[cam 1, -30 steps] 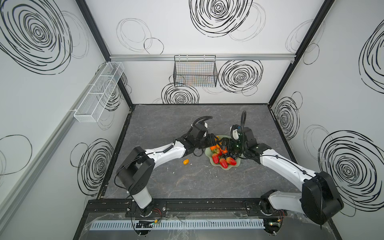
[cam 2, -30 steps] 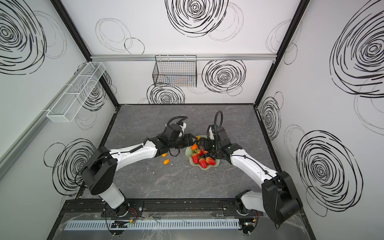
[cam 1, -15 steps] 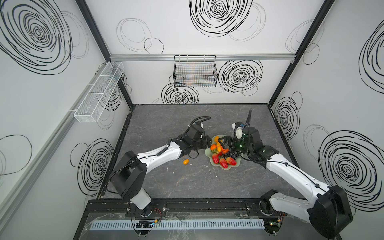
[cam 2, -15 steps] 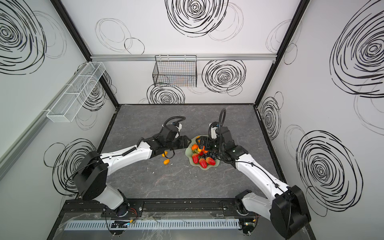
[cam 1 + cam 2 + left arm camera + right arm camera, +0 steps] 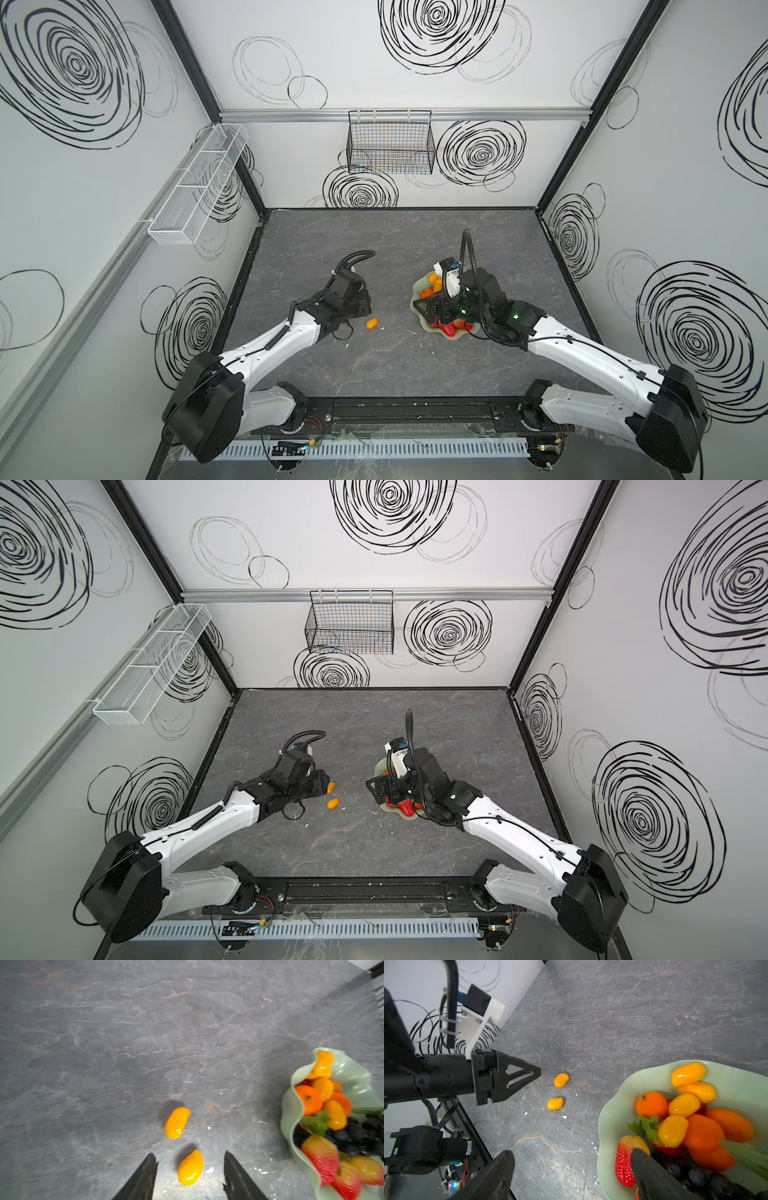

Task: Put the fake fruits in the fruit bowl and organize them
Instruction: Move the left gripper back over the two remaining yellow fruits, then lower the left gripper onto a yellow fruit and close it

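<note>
The pale green fruit bowl [image 5: 610, 1105] [image 5: 291, 1105] [image 5: 415, 306] [image 5: 379, 766] holds tangerines [image 5: 651, 1104], kumquats [image 5: 688, 1073], strawberries [image 5: 623, 1159] and dark grapes [image 5: 353, 1134]. Two more kumquats [image 5: 561, 1080] [image 5: 555, 1103] [image 5: 331, 787] [image 5: 332, 803] lie on the table left of it. My left gripper [image 5: 189, 1153] [image 5: 537, 1073] [image 5: 324, 783] is open just short of them; in the left wrist view one kumquat [image 5: 190, 1167] shows between its fingers, untouched. My right gripper [image 5: 572, 1151] [image 5: 420, 309] is open wide across the bowl's rim, one finger over a strawberry.
A black wire basket [image 5: 390, 143] hangs on the back wall and a white mesh tray [image 5: 199, 185] on the left wall. Small white flecks [image 5: 564, 1117] dot the grey table near the loose kumquats.
My left gripper has pulled back from the bowl's edge, leftward and nearer the front, toward the loose kumquats. A second kumquat now shows on the table. My right gripper shifted toward the bowl's left rim.
</note>
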### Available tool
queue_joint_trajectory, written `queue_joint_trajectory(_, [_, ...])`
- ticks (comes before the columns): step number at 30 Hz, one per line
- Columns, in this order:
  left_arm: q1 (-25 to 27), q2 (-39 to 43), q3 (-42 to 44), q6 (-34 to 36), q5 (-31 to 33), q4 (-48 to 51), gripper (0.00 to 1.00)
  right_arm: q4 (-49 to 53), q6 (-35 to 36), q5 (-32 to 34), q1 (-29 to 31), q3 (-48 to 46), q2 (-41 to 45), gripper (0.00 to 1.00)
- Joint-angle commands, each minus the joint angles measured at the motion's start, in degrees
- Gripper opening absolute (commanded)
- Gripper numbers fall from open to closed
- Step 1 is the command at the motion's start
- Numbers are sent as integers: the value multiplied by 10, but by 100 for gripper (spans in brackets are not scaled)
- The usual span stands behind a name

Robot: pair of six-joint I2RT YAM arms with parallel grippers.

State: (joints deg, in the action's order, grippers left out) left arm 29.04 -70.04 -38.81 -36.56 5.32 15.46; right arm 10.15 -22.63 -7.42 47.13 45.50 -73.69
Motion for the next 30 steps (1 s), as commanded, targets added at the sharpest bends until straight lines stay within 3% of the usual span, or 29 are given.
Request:
queue_joint_trajectory(1, [-23,12,17,21,12,9,56,7,4,18,20,28,-33,92])
queue_joint_trajectory(10, [-26,-59,4,34,-12,-14,59,-10,-32,3,57,53,-68,92])
queue_joint_trajectory(18, [4,-131,-37,57,9,-12,61,27,-36,42,54,47,-45,91])
queue_joint_trajectory(30, [7,-209,-94,72,-9,-30,62,30,-41,38,43,27,-24,91])
